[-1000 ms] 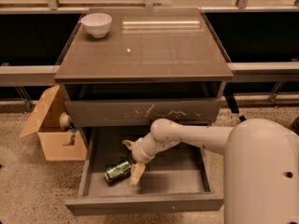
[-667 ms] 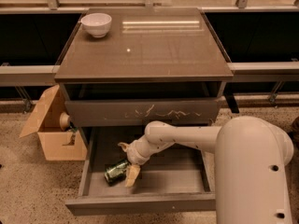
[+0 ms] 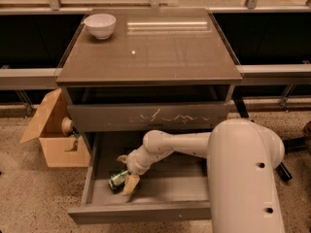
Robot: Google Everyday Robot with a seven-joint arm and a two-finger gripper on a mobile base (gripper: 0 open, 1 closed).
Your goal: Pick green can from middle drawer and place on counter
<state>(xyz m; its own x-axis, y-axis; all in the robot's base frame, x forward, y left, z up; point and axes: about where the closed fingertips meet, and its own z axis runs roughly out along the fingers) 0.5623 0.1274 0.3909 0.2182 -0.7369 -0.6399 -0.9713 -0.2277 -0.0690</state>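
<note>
Camera view. The cabinet is seen from the front and above, with the robot's white arm reaching leftward into the pulled-out middle drawer. The gripper sits low over the left part of the drawer floor. Its two tan fingers stand apart, so the jaws are open and grip nothing. The green can lies on its side on the drawer floor near the left wall, touching or just beside the nearer finger. Whether it lies fully between the fingers cannot be told.

Above, a drawer front with white scratches is closed. The counter carries only a white bowl at its back left corner. A cardboard box stands on the floor to the left of the cabinet.

Step in hand, as judged: the approach to the grasp, with the can not yet lifted. The next move calls for bringing the fingers to either side of the can's body and closing on it. The can must then be raised clear of the drawer front and the overhanging counter edge. A can lying on its side may roll away under a glancing touch.
</note>
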